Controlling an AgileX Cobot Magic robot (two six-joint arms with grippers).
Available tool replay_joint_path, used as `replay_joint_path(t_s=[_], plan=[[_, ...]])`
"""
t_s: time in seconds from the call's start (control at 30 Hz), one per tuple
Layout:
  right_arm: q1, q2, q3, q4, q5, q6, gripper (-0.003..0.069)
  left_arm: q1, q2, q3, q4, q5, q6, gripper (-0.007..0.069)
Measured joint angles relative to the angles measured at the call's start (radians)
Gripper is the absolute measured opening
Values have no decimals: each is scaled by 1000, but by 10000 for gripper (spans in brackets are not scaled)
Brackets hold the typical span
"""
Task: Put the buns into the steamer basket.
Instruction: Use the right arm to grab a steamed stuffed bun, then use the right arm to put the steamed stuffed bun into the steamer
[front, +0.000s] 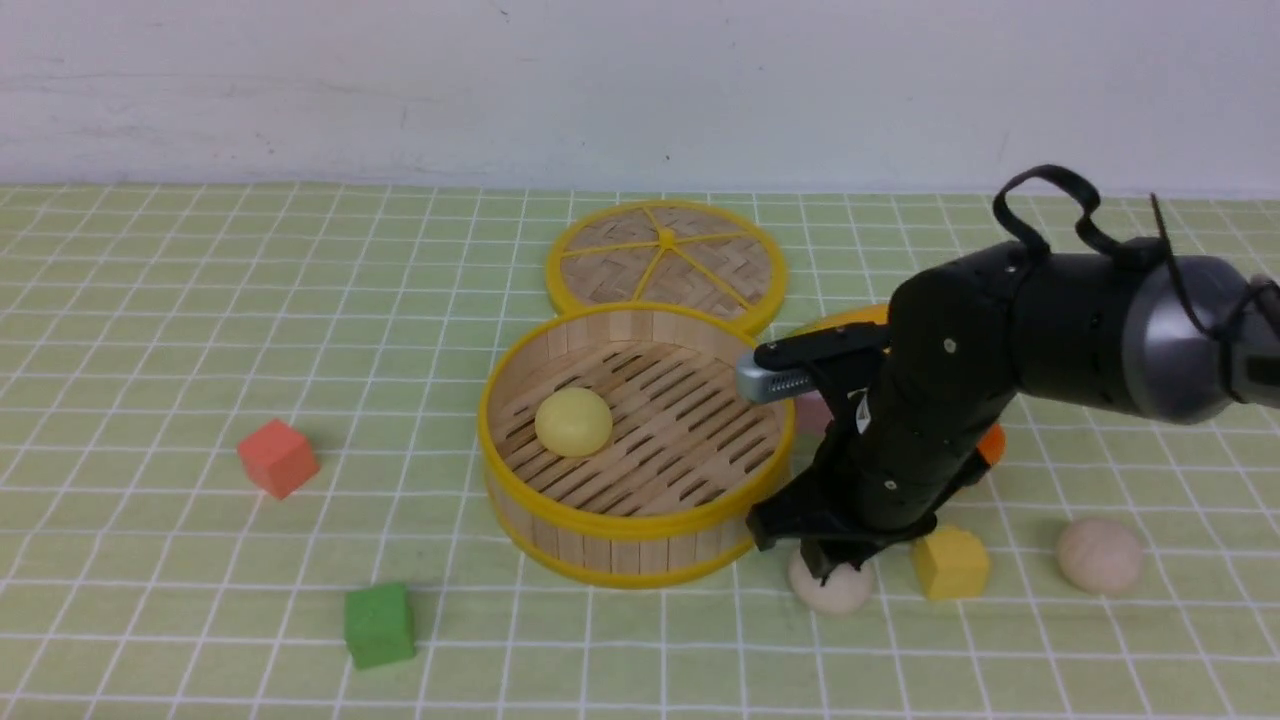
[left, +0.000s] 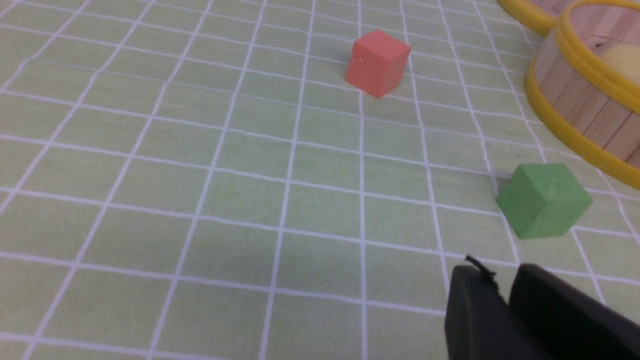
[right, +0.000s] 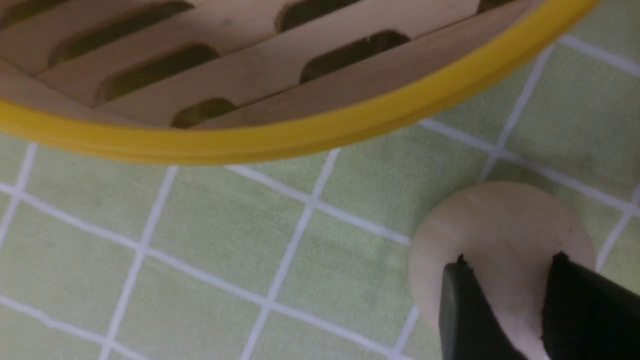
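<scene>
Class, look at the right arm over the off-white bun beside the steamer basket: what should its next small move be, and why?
Probably squeeze the right gripper shut on the off-white bun. Its jaws stand apart atop the bun, which rests on the cloth outside the steamer basket; whether they grip yet is unclear.
</scene>
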Motion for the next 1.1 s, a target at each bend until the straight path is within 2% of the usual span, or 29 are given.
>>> replay_joint_path(t_s=[0.27, 0.37, 0.4, 0.5, 0.7, 0.9, 1.1], plan=[[0, 11, -2, 0, 5, 2, 220, 0, 0, 0, 0, 0, 0, 113], [0, 11, -2, 0, 14, 2, 158, 0, 0, 0, 0, 0, 0, 113], [0, 11, -2, 0, 20, 2, 105, 0, 0, 0, 0, 0, 0, 115], [0, 11, -5, -4, 33, 2, 12, 0, 0, 0, 0, 0, 0, 117], [-10, 1, -6, -8, 56, 2, 5, 0, 0, 0, 0, 0, 0, 123], [-20, -127, -14, -11, 124, -12, 5, 0, 0, 0, 0, 0, 0, 128], [-27, -199, -160, -6, 207, -39, 5, 0, 0, 0, 0, 0, 0, 133]])
